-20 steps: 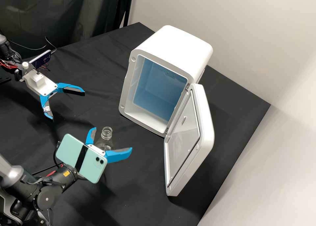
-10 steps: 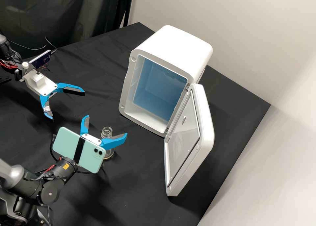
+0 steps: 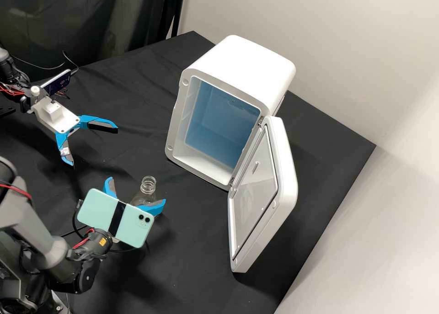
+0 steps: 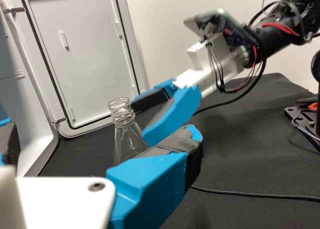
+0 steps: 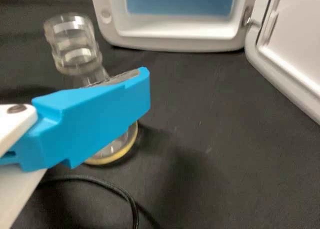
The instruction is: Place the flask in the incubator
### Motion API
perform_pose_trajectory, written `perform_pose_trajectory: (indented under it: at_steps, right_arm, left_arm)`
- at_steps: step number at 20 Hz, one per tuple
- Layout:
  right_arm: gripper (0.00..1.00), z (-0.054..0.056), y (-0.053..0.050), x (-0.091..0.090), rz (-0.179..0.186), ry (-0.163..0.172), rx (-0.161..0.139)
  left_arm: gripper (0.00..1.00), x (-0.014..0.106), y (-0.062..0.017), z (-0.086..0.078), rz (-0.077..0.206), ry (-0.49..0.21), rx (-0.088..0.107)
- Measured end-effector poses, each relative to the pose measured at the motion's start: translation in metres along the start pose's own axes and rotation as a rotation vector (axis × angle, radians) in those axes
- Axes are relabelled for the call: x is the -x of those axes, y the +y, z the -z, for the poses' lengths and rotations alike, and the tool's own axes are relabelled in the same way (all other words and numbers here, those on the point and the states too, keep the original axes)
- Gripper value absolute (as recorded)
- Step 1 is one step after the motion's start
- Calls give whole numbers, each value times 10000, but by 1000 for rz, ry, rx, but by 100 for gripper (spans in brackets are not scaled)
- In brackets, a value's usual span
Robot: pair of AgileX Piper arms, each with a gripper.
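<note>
Two grippers over the bench (image 3: 137, 85), both with fingers apart. Flask (image 3: 146, 187) stands upright and uncapped, lower left of centre in the high view, in front of the open incubator (image 3: 242, 67) and outside it. Right gripper (image 3: 135, 194) straddles the flask, one finger on each side; contact cannot be told. Left gripper (image 3: 91, 145) hangs at the frame's left, well apart from the flask, holding nothing. Door (image 3: 263, 190) is swung wide at lower right.

Right wrist view adds one blue finger (image 5: 90, 119) crossing the flask's lower body, a yellowish rim at the flask's base, the incubator's blue interior beyond, and a black cable (image 5: 115, 199) on the bench.

Left wrist view adds the flask's neck threads and the door's inner panel behind it.
</note>
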Motion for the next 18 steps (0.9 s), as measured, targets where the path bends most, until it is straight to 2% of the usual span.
perform_pose_trajectory:
  at_steps: [2,7,9,12,15,16,18]
  right_arm:
    - [100,-58,-24,-10,14,-8,2]
    - [100,-138,-51,-16,22,-20,31]
    - [100,-183,-60,-40,17,-30,48]
    - [100,-227,-81,-101,16,-39,57]
    - [100,-225,-85,-181,6,-50,60]
    - [100,-202,-75,-236,-11,-57,55]
    - [100,-142,-88,-316,-11,-44,57]
  left_arm:
    - [100,0,0,0,0,0,0]
    - [100,-2,0,-5,0,-2,0]
    - [100,-2,0,-5,0,-2,0]
    - [100,17,-20,-13,9,-2,4]
    - [100,21,-25,-20,11,-3,5]
    - [100,21,-25,-20,11,-3,5]
    - [100,21,-25,-20,11,-3,5]
